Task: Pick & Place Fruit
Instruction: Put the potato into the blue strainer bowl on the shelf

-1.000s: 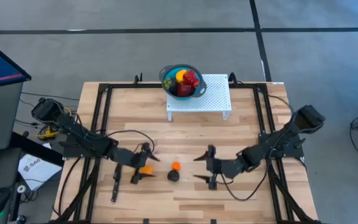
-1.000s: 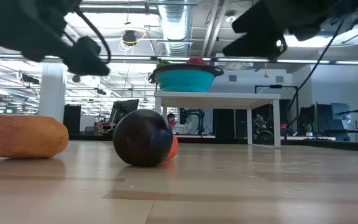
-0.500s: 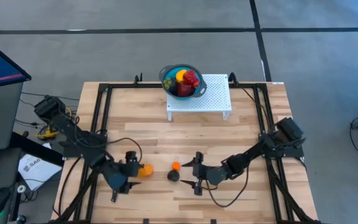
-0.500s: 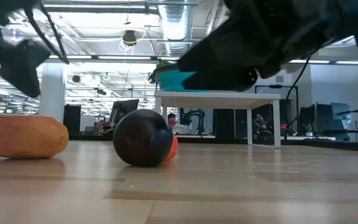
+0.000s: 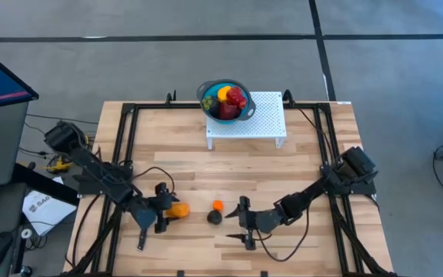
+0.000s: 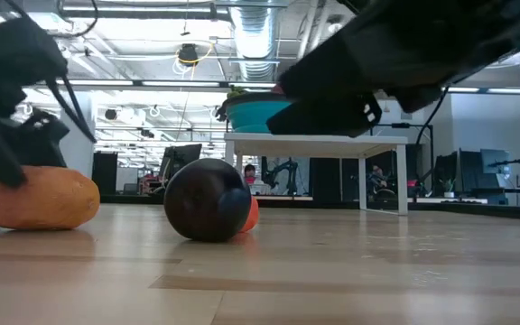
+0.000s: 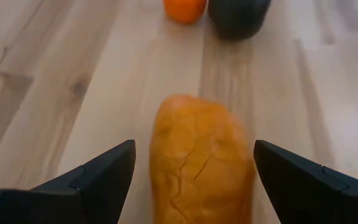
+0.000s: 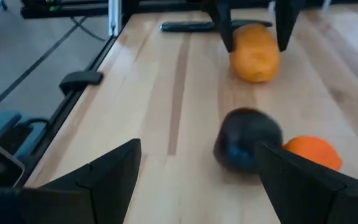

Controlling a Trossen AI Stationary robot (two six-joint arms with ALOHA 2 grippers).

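Observation:
A long orange-yellow fruit (image 5: 178,210) (image 7: 201,162) (image 6: 30,199) lies on its side on the table. My left gripper (image 5: 164,216) (image 7: 194,149) is open and low, with one finger on either side of the fruit's left end and a thin gap at each side. A near-black fruit (image 5: 214,218) (image 8: 247,140) and a small orange fruit (image 5: 218,205) (image 8: 309,152) rest side by side on the wood. My right gripper (image 5: 241,223) (image 8: 197,146) is open, just right of them, pointing at the near-black one. More fruits fill the blue bowl (image 5: 225,100).
The blue bowl stands on a white perforated stand (image 5: 248,123) at the table's far middle. A slim black knife (image 5: 141,237) (image 8: 191,26) lies near the left gripper, toward the near-left corner. A black frame (image 5: 125,146) runs along the table's sides. Bare wood lies between the stand and the fruits.
My left gripper drew back toward the left and near edge, then came down low, with its open fingers around the long orange fruit's end. My right gripper moved left and toward the near edge, dropping lower, closer to the near-black fruit. The fruits stayed put.

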